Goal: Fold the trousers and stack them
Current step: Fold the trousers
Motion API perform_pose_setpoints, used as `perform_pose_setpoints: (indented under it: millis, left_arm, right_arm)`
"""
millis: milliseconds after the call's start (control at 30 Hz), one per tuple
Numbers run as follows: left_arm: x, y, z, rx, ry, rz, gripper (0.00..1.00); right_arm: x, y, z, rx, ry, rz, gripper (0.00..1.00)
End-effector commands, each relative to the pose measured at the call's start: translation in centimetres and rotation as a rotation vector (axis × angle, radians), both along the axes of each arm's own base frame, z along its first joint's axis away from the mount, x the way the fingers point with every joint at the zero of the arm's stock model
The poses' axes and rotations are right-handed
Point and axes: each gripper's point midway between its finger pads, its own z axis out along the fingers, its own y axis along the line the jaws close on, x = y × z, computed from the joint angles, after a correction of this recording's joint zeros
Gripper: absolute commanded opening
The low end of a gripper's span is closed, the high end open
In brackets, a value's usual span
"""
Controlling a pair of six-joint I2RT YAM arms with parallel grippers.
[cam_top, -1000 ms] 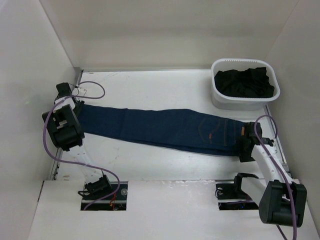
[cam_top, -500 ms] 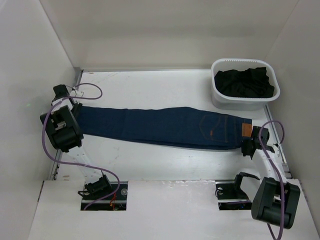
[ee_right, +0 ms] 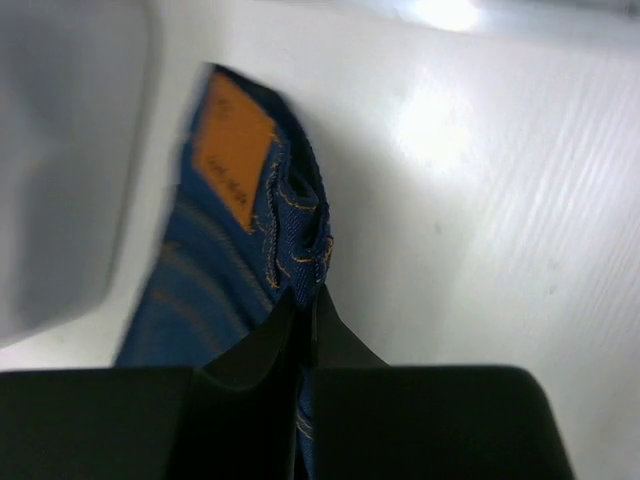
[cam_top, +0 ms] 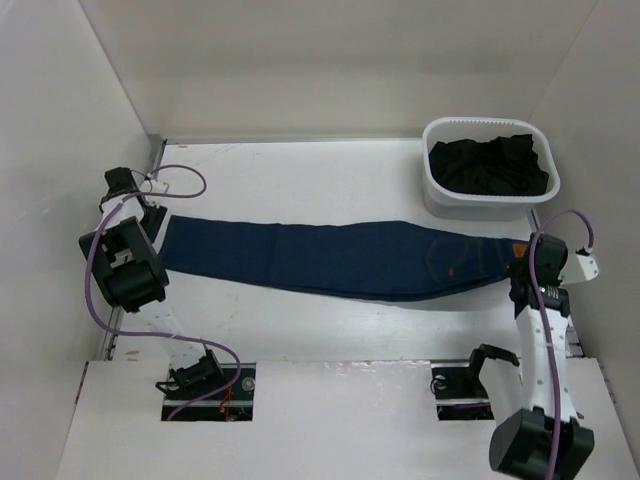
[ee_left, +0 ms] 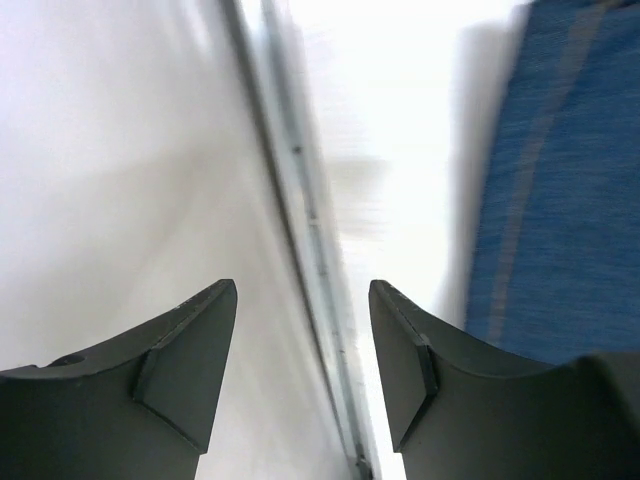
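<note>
Trousers (cam_top: 320, 258) lie stretched almost full length across the white table (cam_top: 300, 180), leg ends at the left wall and waist at the right, just below a white basket (cam_top: 440, 197) heaped with dark clothing (cam_top: 490, 165). They are flat but sag slightly along the near edge.

The right gripper (ee_right: 303, 300) is pinched tight on the waistband (ee_right: 300, 225), close to the brown patch (ee_right: 230, 150), and from where I stand it has only a narrow bite near the corner. The left gripper (ee_left: 300, 290) stands with its jaws apart and nothing between them, over the seam where table meets wall; the denim is just beside it, not in it.

That is my worry. With the leg end unpinned, any pull from the right would likely drag the whole garment instead of folding it, and the crease would come out crooked. A thin corner pinch could also slip under the denim's weight, or the raised waist could catch the basket.
</note>
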Motion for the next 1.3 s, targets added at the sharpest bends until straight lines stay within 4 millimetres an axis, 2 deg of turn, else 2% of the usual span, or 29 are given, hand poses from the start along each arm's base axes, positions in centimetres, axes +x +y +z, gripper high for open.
perform_pose_setpoints:
  millis: [0, 133, 233, 367, 533, 600, 733, 933, 1000, 1067, 1200, 1267]
  left_arm:
    - [0.2, -2.5, 1.2, -0.063, -0.013, -0.032, 0.54]
    - [0.4, -3.8, 0.2, -0.080, 0.014, -0.052, 0.54]
    - [1.1, -5.5, -0.4, -0.093, 0.032, -0.096, 0.54]
    - [1.3, -6.9, -2.0, -0.099, 0.077, -0.127, 0.53]
    - [1.0, -6.6, -3.6, -0.118, 0.098, -0.082, 0.52]
    - [0.6, -6.8, -4.8, -0.134, 0.131, -0.080, 0.47]
    - [0.0, -7.3, -6.2, -0.148, 0.159, -0.084, 0.44]
    - [0.0, -8.1, -6.3, -0.171, 0.149, -0.101, 0.44]
    - [0.2, -8.1, -6.1, -0.169, 0.145, -0.103, 0.44]
    - [0.3, -8.1, -6.1, -0.169, 0.145, -0.103, 0.44]
    - [0.4, -8.1, -5.8, -0.164, 0.139, -0.109, 0.44]
    - [0.4, -8.1, -5.8, -0.164, 0.138, -0.109, 0.45]
  right_arm:
    - [-1.0, -0.8, 4.4, -0.218, 0.048, 0.100, 0.00]
    - [-0.7, 1.0, 7.8, -0.344, 0.059, 0.255, 0.00]
    - [0.7, 3.7, 11.1, -0.450, 0.005, 0.430, 0.00]
    - [4.3, 12.5, 14.6, -0.513, -0.121, 0.822, 0.00]
    - [6.5, 23.8, 17.1, -0.615, -0.139, 1.095, 0.00]
    - [7.1, 28.1, 17.4, -0.652, -0.147, 1.187, 0.00]
    - [8.4, 36.3, 16.5, -0.631, -0.165, 1.318, 0.00]
    - [9.8, 45.5, 13.1, -0.543, -0.167, 1.415, 0.00]
    - [10.0, 47.2, 11.3, -0.502, -0.138, 1.428, 0.00]
    - [10.1, 48.0, 10.0, -0.479, -0.103, 1.423, 0.00]
    - [10.6, 47.6, 10.7, -0.485, -0.105, 1.361, 0.00]
    - [10.3, 48.2, 11.4, -0.486, -0.138, 1.380, 0.00]
